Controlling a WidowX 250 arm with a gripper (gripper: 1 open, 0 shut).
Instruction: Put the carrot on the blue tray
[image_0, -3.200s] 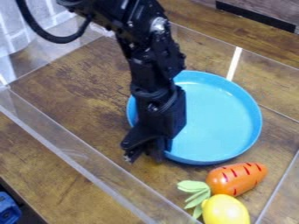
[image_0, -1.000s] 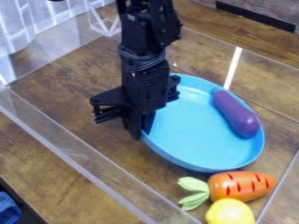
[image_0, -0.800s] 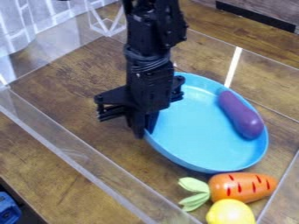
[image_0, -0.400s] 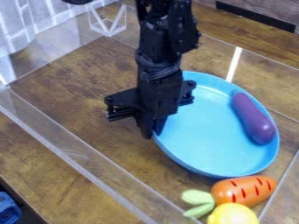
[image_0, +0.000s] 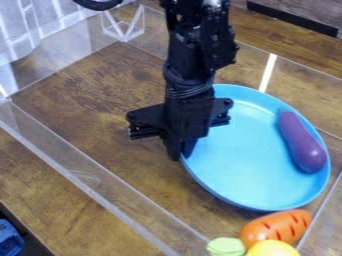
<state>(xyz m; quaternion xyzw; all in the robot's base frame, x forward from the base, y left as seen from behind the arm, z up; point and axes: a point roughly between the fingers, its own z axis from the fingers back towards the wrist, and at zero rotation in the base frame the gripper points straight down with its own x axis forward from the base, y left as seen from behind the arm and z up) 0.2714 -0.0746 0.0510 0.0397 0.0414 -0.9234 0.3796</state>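
The small orange toy carrot (image_0: 277, 228), marked with dark groove lines, lies outside the round bright blue plate (image_0: 243, 180), at the side of its raised rim nearest the bottom of the view. Carrot and rim meet in the view; whether they are in actual contact cannot be determined. The carrot's light green leafy top (image_0: 226, 246) points toward the lower left. A yellow lemon (image_0: 274, 248) sits directly beside the carrot, below it in the view, and is partly cut off by the frame edge. Inside the plate, toward its right side, a purple eggplant (image_0: 303, 143) lies lengthwise along the rim. The black gripper (image_0: 174, 150) is lowered at the left edge of the plate, its fingertips directed downward at the rim. The fingers are clenched together; whether any of the rim is pinched between them cannot be established, since the tips are dark and partly obscured. The gripper is apart from the carrot, with the plate's lower left portion between them. The plate stands on a brown wood-grain surface (image_0: 80, 90). A transparent panel (image_0: 87, 175) runs diagonally across the lower left, and a blue object (image_0: 10, 238), not identifiable, shows in the corner beyond it.
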